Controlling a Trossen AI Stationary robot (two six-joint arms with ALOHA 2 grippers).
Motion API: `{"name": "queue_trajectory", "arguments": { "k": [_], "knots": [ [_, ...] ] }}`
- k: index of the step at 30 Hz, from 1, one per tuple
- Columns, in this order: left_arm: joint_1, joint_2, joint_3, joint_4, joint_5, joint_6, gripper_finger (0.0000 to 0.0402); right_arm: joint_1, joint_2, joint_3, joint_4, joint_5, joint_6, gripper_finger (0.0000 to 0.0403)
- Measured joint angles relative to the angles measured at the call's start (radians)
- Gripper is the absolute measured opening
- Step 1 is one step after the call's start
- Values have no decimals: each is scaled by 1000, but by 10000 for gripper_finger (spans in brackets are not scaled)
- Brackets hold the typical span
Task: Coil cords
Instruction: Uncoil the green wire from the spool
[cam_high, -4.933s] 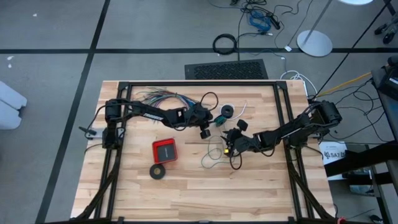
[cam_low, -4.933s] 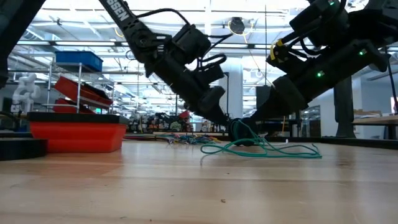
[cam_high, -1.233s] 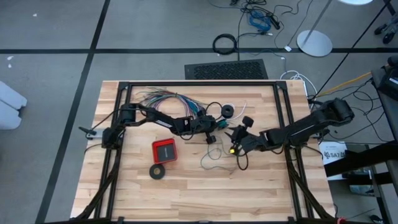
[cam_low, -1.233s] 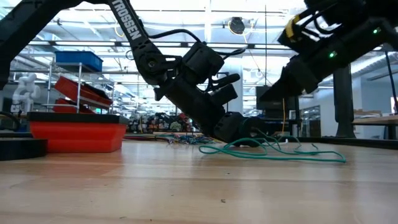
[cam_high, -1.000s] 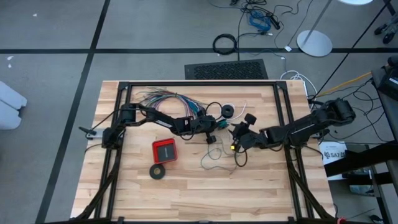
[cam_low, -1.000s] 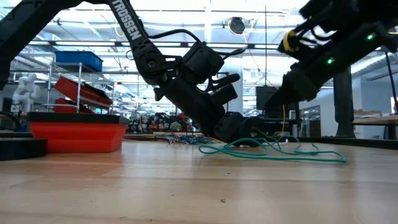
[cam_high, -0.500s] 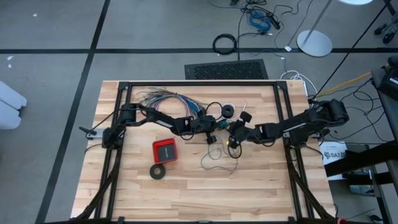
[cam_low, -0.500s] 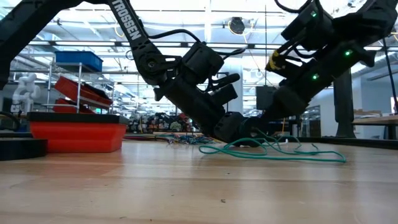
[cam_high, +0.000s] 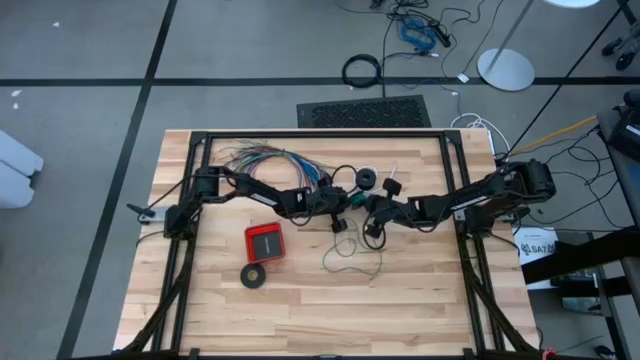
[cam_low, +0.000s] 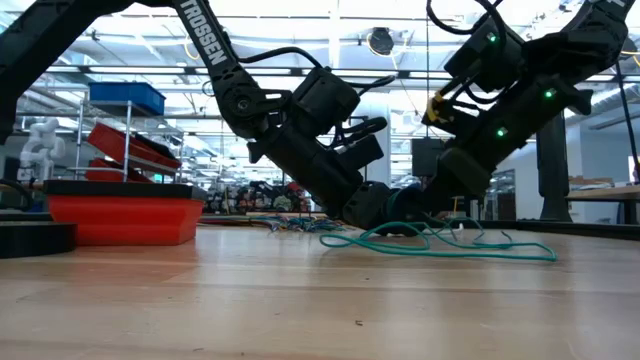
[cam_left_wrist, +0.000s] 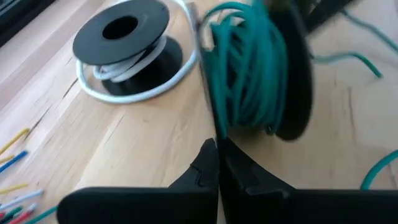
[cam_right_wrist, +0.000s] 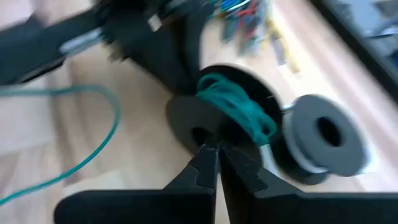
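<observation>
A black spool wound with teal-green wire (cam_left_wrist: 245, 74) stands on edge at mid table (cam_high: 355, 200) between both grippers. The rest of the teal wire (cam_high: 345, 255) lies in loose loops on the table toward the near side, and shows in the low view (cam_low: 450, 245). A second black spool with the white cord (cam_left_wrist: 124, 37) lies flat just beyond, on its lower flange. My left gripper (cam_left_wrist: 217, 146) is shut at the teal spool. My right gripper (cam_right_wrist: 216, 149) is shut, its tips at the spool's other flange (cam_right_wrist: 193, 124). My left gripper pinches the rim of the teal spool's thin flange (cam_left_wrist: 210, 118) between its two fingers, coming low from the table's left. The spool stands on edge, its axis level. My right gripper's shut tips are by the other flange's centre hole (cam_right_wrist: 199, 134). I cannot tell whether they touch it or hold a strand.
A fanned bundle of many-coloured wires (cam_high: 265, 158) lies at the far left behind the left arm. A red box (cam_high: 265, 241) and a black tape ring (cam_high: 254, 276) sit near the left front. Bare wood lies toward the near edge.
My right gripper has moved toward the table's left and far edge, in to the teal spool, and has closed. The loose teal loops on the table lie as before.
</observation>
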Motion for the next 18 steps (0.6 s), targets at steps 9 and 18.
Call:
{"name": "queue_trajectory", "arguments": {
  "k": [9,18],
  "knots": [
    [0,0,5,23,-6,0,11,-15,2,0,14,-10,6,3],
    [0,0,6,0,-51,-1,3,0,1,0,-5,4,19,6]
  ]
}}
